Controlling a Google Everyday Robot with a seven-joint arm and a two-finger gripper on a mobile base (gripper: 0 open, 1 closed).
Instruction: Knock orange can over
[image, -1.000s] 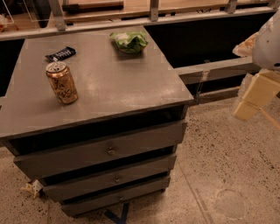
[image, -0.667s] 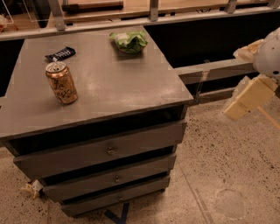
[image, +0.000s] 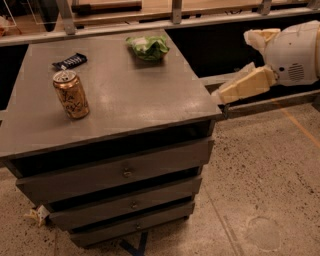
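Note:
The orange can (image: 71, 94) stands upright on the left part of the grey cabinet top (image: 135, 95); it is golden-orange with dark scribbles and a silver pull-tab top. My gripper (image: 233, 67) is in the air off the cabinet's right edge, well above top height and far to the right of the can. Its two cream fingers (image: 242, 86) are spread apart and hold nothing. The white arm body (image: 295, 52) is behind them at the right edge of the view.
A dark snack bar wrapper (image: 69, 61) lies behind the can. A green and white bag (image: 148, 47) sits at the back of the top. The cabinet has three drawers (image: 125, 172). A rail (image: 165, 22) runs behind it, and speckled floor (image: 265, 185) lies to the right.
The gripper has moved left and slightly up, closer to the cabinet's right edge. The can, wrapper and bag have not moved.

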